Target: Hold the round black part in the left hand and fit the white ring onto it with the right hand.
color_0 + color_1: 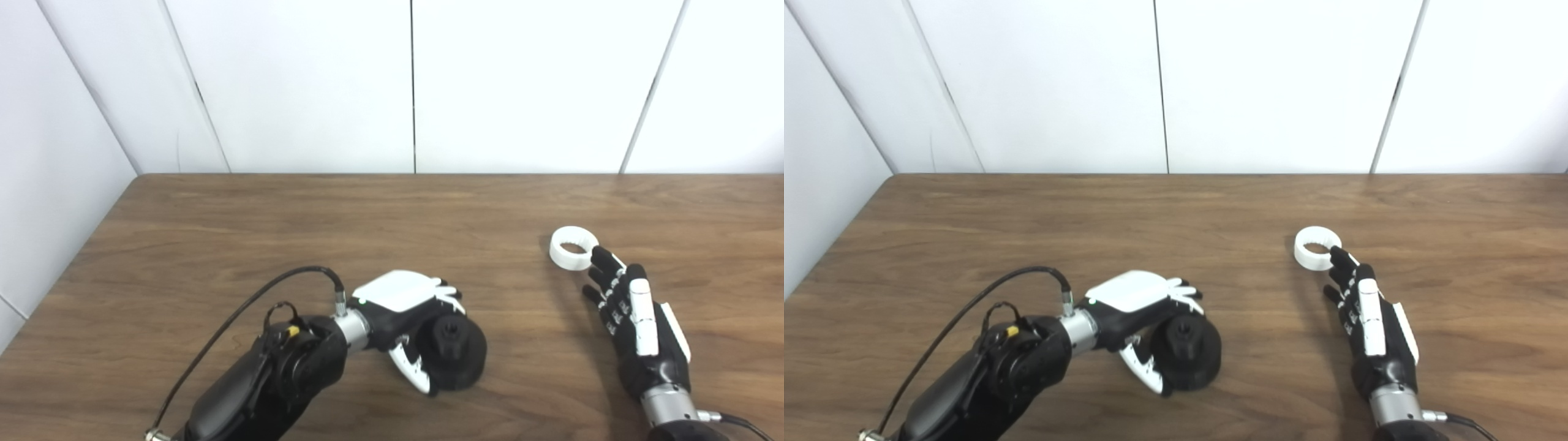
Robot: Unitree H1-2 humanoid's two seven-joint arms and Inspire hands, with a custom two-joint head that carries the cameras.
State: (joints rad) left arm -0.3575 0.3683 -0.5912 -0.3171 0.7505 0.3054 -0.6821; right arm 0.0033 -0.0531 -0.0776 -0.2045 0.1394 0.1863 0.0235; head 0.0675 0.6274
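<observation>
My left hand [407,312] cups the round black part [454,351] on the table [306,214], steadying it. My right hand [634,318] hovers open above the table, fingertips not touching the white ring [572,248], ungrasped.

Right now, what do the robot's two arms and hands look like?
Both hands are black with white plates: the left hand has a white back cover with a small green light, the right hand white finger segments. Each has a silver metal wrist collar. The left forearm is glossy black, with a looping black cable and a yellow tag.
</observation>
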